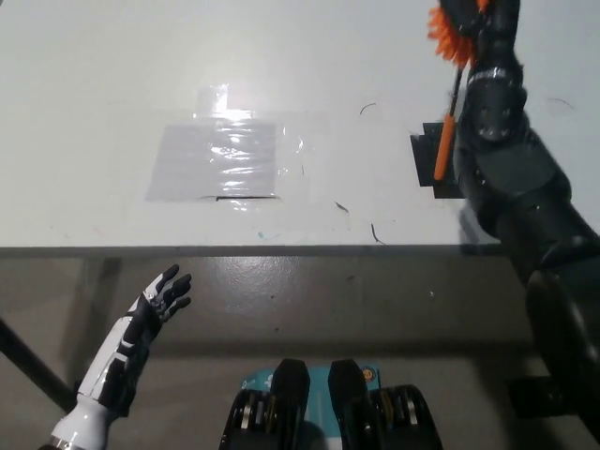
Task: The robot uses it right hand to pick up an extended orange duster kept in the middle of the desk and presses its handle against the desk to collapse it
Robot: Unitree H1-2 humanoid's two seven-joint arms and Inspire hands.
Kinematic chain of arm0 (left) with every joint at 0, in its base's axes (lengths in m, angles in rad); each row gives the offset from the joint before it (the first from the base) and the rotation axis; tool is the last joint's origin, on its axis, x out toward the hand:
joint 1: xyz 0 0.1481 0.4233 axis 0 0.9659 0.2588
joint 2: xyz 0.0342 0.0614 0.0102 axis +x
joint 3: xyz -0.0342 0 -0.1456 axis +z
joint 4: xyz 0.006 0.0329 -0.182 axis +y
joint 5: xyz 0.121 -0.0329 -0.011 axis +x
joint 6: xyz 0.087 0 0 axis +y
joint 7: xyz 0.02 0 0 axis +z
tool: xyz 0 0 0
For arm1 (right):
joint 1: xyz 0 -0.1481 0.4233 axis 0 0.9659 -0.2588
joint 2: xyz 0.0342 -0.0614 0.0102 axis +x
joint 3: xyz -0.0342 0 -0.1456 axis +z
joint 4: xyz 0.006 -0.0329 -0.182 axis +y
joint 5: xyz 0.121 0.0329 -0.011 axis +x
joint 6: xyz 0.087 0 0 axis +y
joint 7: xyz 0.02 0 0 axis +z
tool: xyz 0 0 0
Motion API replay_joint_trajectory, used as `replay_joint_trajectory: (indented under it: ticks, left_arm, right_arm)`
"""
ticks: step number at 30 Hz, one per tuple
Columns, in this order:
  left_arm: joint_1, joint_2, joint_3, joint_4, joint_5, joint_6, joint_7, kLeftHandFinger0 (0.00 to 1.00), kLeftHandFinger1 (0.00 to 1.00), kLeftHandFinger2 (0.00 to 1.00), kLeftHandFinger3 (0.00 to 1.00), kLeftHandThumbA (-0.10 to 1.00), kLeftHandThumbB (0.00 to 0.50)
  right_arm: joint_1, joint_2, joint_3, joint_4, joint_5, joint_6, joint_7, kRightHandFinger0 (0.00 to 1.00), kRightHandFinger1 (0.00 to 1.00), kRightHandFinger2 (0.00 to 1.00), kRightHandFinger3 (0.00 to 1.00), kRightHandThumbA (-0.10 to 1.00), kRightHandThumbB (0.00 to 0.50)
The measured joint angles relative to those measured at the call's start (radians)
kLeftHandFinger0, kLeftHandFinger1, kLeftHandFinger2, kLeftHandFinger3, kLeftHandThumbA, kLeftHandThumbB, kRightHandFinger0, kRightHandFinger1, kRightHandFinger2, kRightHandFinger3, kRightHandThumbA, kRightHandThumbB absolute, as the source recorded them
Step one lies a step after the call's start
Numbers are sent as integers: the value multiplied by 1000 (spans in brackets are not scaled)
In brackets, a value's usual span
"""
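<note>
With the orange duster (448,103) lifted, handle down over the far right desk (112,75), the right hand (487,23) looks clamped on it, pressing remains, and the left hand (161,298) rests open near left.

The black right arm (525,197) rises from about four o'clock toward one o'clock, and the right hand (489,28) sits at the picture's top edge, partly cut off, closed around the orange duster (448,112). The duster's fluffy orange head (448,33) shows just beside the hand, and its thin handle runs down toward six o'clock, the orange grip end lying over the black patch (431,155) on the white surface (112,112). Whether the grip touches the surface cannot be told. A clear taped sheet (225,159) lies flat near the centre. The white left hand (161,298) rests at about eight o'clock, below the surface's front edge, fingers spread and holding nothing.
</note>
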Motion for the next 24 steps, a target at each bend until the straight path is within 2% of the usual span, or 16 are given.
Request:
replay_joint_trajectory:
  ticks: [4,7,8,9,11,12,13,14,16,18,19,20,21,22,23,24]
  left_arm:
    - [-1,2,0,0,-2,0,0,1000,1000,1000,1000,1000,313]
    - [0,2,0,0,-3,0,0,1000,1000,1000,1000,1000,317]
    - [0,2,0,0,-3,0,0,1000,1000,1000,1000,1000,311]
    - [0,2,0,0,-3,0,0,1000,1000,1000,1000,1000,310]
    - [0,2,0,0,-3,0,0,1000,1000,1000,1000,1000,303]
    - [0,2,0,0,-3,0,0,1000,1000,1000,1000,1000,289]
    - [0,2,0,0,-3,0,0,1000,1000,1000,1000,1000,286]
    - [0,2,0,0,-3,1,0,1000,1000,1000,1000,1000,285]
    - [0,2,0,0,-3,1,0,1000,1000,1000,1000,1000,283]
    - [0,2,0,0,-3,1,0,1000,1000,1000,1000,1000,283]
    - [0,2,0,0,-3,1,0,1000,1000,1000,1000,1000,291]
    - [0,1,0,0,-3,1,0,1000,1000,1000,1000,1000,292]
    - [0,1,-1,1,-3,1,0,1000,1000,1000,1000,1000,295]
    - [0,1,-1,1,-3,1,0,1000,1000,1000,1000,1000,303]
    - [1,1,-1,1,-3,1,0,1000,1000,1000,1000,1000,305]
    - [1,1,-1,1,-3,1,0,1000,1000,1000,1000,1000,308]
  right_arm:
    - [28,10,5,35,-1,14,9,32,313,634,567,-100,161]
    - [51,8,8,44,-1,32,31,34,363,681,579,-100,147]
    - [51,7,8,45,-1,38,37,79,366,652,538,-100,182]
    - [51,7,8,45,0,42,43,56,322,586,483,-100,197]
    - [51,6,7,44,0,49,54,2,244,522,459,-100,176]
    - [52,5,8,44,-1,52,57,1,237,512,492,-100,173]
    - [53,5,9,44,-1,55,61,134,274,495,495,-100,180]
    - [53,4,10,43,-1,57,64,206,261,380,434,-100,163]
    - [53,1,14,43,-2,65,68,118,118,147,262,-100,163]
    - [61,-1,21,45,-4,84,72,72,59,68,196,-100,165]
    - [68,-4,25,45,-5,91,74,764,667,617,444,-100,151]
    - [71,-7,30,43,-6,96,74,1000,831,771,466,-92,156]
    - [70,-9,36,43,-7,101,75,986,729,648,350,-100,156]
    - [70,-12,42,43,-9,107,75,703,521,466,202,-100,160]
    - [71,-14,47,43,-10,114,74,72,66,106,76,-100,167]
    - [74,-15,48,43,-10,121,74,3,6,68,123,-100,166]
